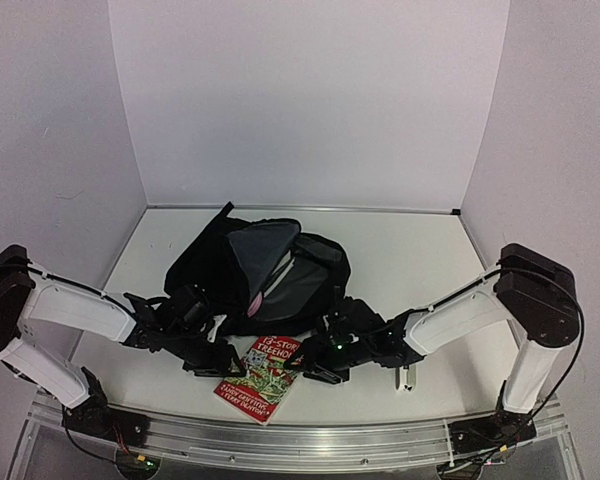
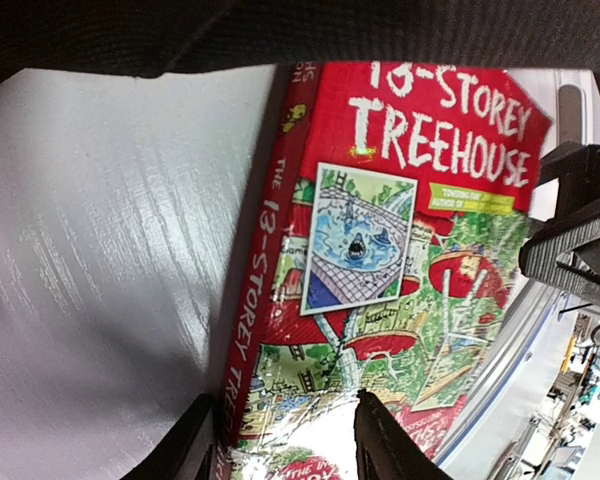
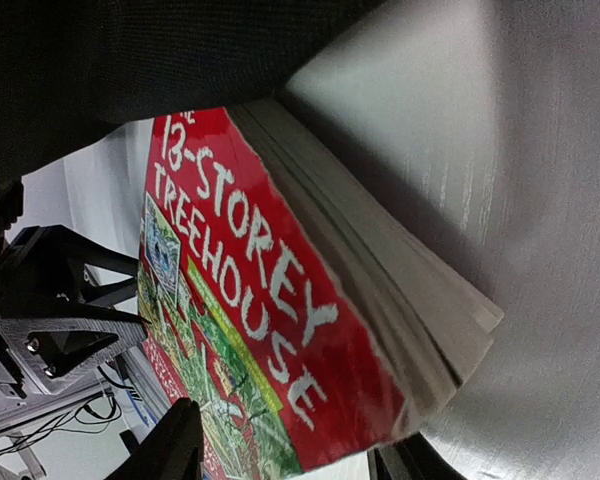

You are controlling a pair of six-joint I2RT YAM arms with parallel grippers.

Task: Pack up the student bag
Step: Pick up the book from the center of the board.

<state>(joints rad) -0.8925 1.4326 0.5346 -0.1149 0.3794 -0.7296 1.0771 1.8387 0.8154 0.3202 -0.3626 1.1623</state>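
Observation:
The student bag lies at the table's middle, black, open towards me, with grey lining and something pink inside. A red book, "The 13-Storey Treehouse", lies just in front of it. My left gripper is at the book's left edge. In the left wrist view it is open, with one finger beside the spine and one over the cover. My right gripper is at the book's right edge. In the right wrist view it is open around the book's corner, with the page edges showing.
Black bag fabric fills the top of both wrist views. A small white object lies on the table by the right arm. The metal rail runs along the near edge. White walls enclose the table.

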